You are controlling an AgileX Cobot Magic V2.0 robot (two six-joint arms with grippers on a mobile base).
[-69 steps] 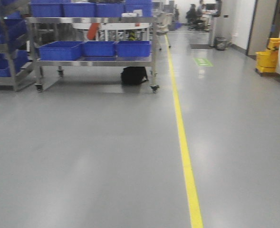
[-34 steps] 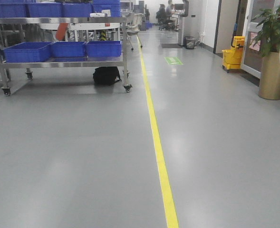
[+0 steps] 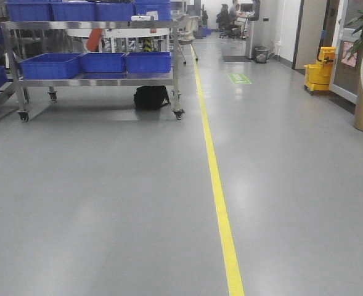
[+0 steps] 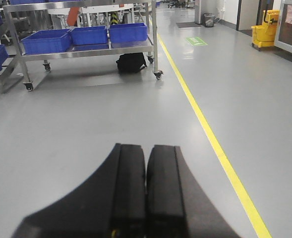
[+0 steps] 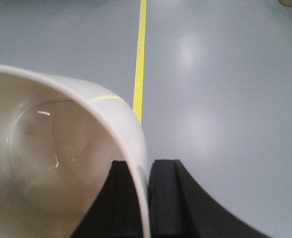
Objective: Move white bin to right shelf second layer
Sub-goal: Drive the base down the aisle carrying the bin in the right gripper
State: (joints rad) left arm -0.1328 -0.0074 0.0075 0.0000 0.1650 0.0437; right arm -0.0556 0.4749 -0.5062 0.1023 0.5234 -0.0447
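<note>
Blue crates (image 3: 52, 66), yellow floor line (image 3: 221, 203)

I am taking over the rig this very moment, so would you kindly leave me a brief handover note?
Left end effector: shut, empty, over the floor.
Right end effector: shut on the wall of the white bin, which looks empty and is held above the floor beside the yellow line.
Done: bin picked up.
Left: the right shelf second layer shows in no view; only a steel cart with blue crates stands ahead left. Reach the shelf, set the bin on that layer, release.
</note>
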